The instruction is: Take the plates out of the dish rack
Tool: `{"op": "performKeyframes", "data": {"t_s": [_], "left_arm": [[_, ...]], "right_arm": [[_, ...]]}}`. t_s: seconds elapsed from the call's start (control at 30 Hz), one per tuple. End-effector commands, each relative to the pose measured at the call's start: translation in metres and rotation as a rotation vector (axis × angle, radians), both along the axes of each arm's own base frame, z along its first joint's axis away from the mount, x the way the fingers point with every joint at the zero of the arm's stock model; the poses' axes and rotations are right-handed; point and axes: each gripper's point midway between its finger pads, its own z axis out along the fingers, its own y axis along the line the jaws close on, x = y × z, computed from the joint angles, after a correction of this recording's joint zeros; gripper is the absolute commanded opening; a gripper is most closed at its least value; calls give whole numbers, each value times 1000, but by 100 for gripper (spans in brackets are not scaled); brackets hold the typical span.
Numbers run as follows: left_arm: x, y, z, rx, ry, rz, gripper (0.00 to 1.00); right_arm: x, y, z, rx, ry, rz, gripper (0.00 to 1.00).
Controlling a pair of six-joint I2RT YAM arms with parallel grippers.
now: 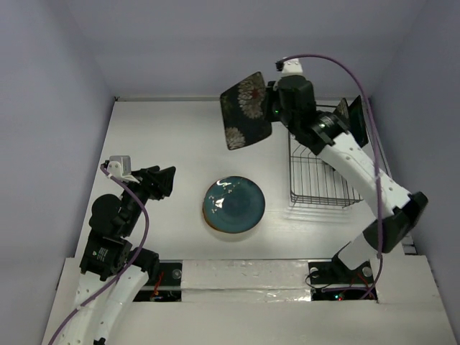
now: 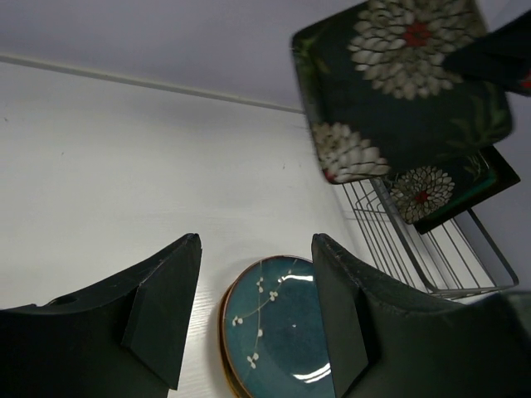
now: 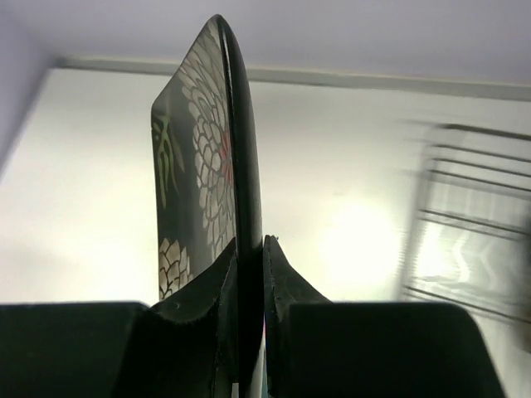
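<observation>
My right gripper (image 1: pixel 272 108) is shut on the edge of the square black plate with white flowers (image 1: pixel 244 110) and holds it upright in the air, left of the dish rack (image 1: pixel 323 180). In the right wrist view the plate (image 3: pixel 217 157) stands edge-on between my fingers (image 3: pixel 292 286). A second dark square flowered plate (image 1: pixel 353 118) stands at the rack's far end. A round glossy teal plate (image 1: pixel 233 205) lies flat on the table, a brownish rim showing under it. My left gripper (image 1: pixel 164 181) is open and empty, left of the teal plate (image 2: pixel 278 327).
The wire rack (image 2: pixel 431 249) stands at the right of the white table (image 1: pixel 165 136). Walls close in the table at the back and on both sides. The right arm reaches over the rack's right side.
</observation>
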Motion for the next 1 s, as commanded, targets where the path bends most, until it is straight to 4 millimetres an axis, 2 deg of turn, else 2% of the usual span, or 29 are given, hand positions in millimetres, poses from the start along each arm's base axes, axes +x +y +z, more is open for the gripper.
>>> {"op": "performKeyframes", "data": {"t_s": [0.0, 0.07, 0.1, 0.2, 0.23, 0.27, 0.3, 0.33, 0.4, 0.43, 0.53, 0.57, 0.77, 0.8, 0.83, 0.97], "left_arm": [[3, 3, 10, -6, -41, 19, 52], [4, 3, 11, -8, -42, 19, 52], [5, 5, 11, -8, -42, 28, 52], [5, 5, 10, -7, -41, 29, 52], [5, 5, 10, -7, -41, 29, 52], [5, 5, 10, -7, -41, 30, 52], [5, 5, 10, -5, -40, 30, 52], [5, 5, 10, -7, -39, 30, 52], [5, 5, 10, -7, -41, 29, 52], [5, 5, 10, -7, -41, 29, 52], [4, 4, 9, -6, -38, 25, 52], [4, 4, 10, -7, -41, 25, 52], [4, 4, 9, -7, -39, 24, 52], [4, 4, 10, -6, -41, 22, 52], [4, 4, 9, -7, -39, 24, 52], [5, 4, 8, -4, -35, 25, 52]], "right_arm": [[24, 70, 56, 331, -156, 128, 0], [33, 93, 54, 394, -148, 185, 0], [44, 109, 35, 429, -103, 196, 0], [52, 145, 30, 541, -75, 271, 0], [61, 161, 10, 546, -43, 279, 0], [65, 168, 3, 554, -25, 288, 0], [66, 178, 8, 582, -26, 299, 0], [76, 188, -17, 575, 13, 291, 0], [82, 201, -33, 605, 58, 302, 0], [89, 208, -49, 606, 81, 301, 0], [96, 219, -71, 624, 125, 300, 0], [91, 231, -86, 621, 162, 329, 0], [97, 237, -130, 593, 230, 308, 0], [92, 241, -143, 583, 253, 309, 2], [92, 240, -148, 583, 256, 304, 9], [91, 239, -173, 559, 295, 286, 24]]}}
